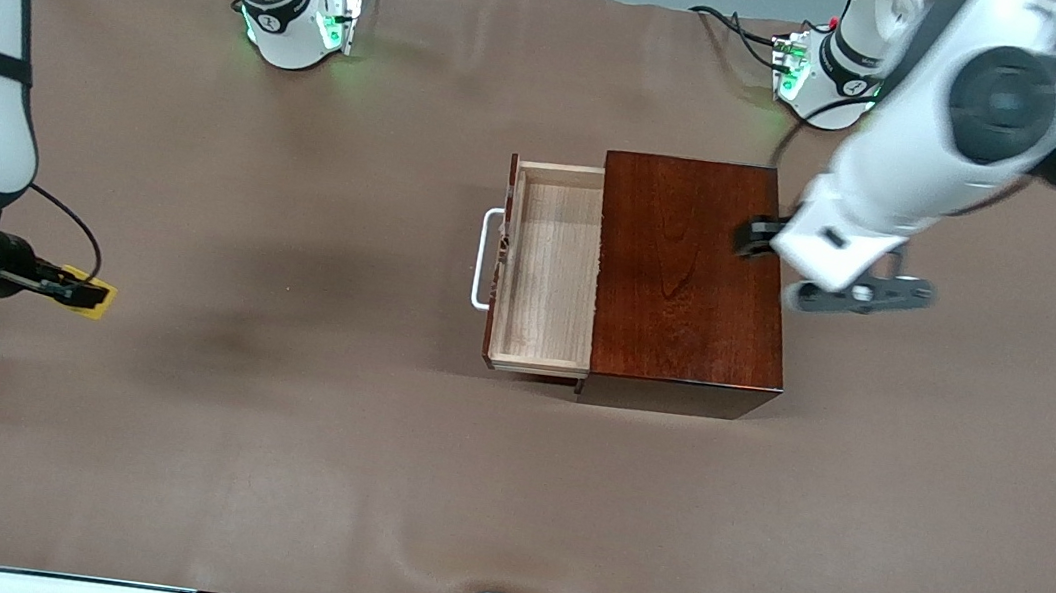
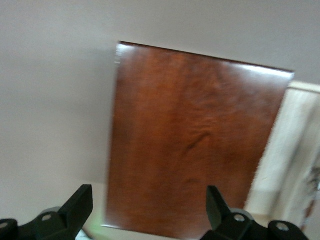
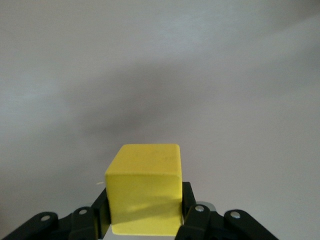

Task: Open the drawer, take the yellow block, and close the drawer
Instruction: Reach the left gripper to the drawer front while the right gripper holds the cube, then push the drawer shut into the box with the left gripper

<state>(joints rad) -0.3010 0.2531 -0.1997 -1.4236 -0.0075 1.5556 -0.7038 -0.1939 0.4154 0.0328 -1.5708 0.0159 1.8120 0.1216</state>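
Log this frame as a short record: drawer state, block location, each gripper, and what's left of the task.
drawer: pulled out of the wooden box, tray empty
yellow block: held in the right gripper, over the table toward the right arm's end
right gripper: shut on the yellow block
left gripper: open, holding nothing, over the box's end away from the drawer
table: brown cover
remaining: drawer not yet closed

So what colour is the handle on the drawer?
White. The handle on the drawer shows best in the front view.
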